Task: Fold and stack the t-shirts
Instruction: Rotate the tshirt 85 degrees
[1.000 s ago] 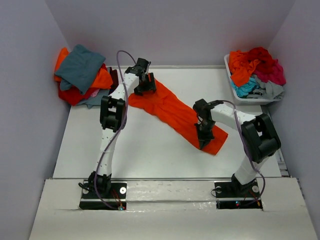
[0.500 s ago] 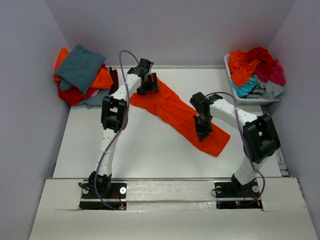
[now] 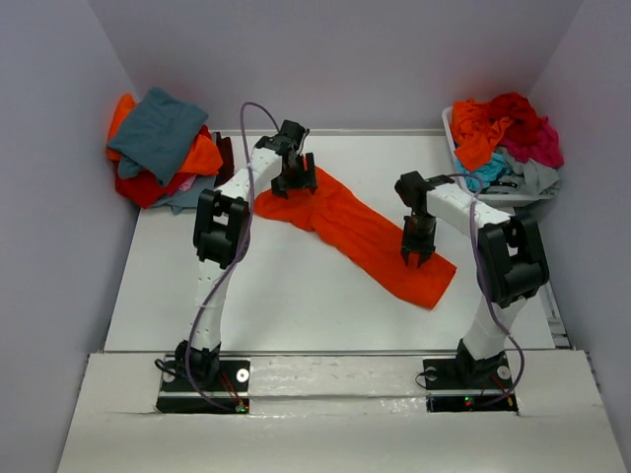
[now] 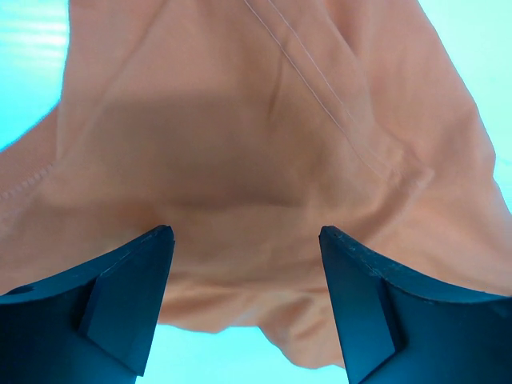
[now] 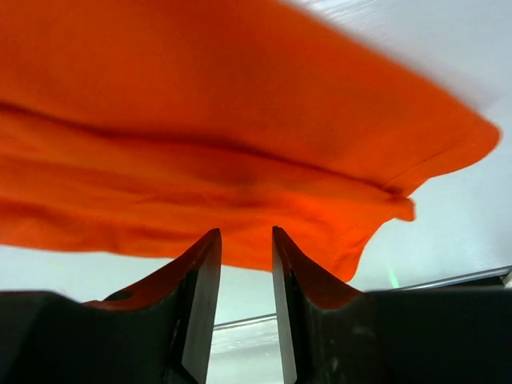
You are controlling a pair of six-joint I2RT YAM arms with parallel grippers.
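Soft, even overhead light; shadows on the table (image 3: 296,286) are faint. The left wrist view is washed out and tinted cyan, a dim shadow crossing the orange t-shirt (image 4: 240,176). The right wrist view is saturated, the cloth's far edge blurred.

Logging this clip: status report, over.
Left tool open over orange t-shirt. Right tool narrowly open, empty. Shirt gathered into a creased band. Nothing in the way.

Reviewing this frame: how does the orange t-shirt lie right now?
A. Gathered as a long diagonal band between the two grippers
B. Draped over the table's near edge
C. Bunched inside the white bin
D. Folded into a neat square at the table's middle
A: in the top view the orange t-shirt lies gathered on the table as a long band, from the left gripper at the far left down to the right gripper.
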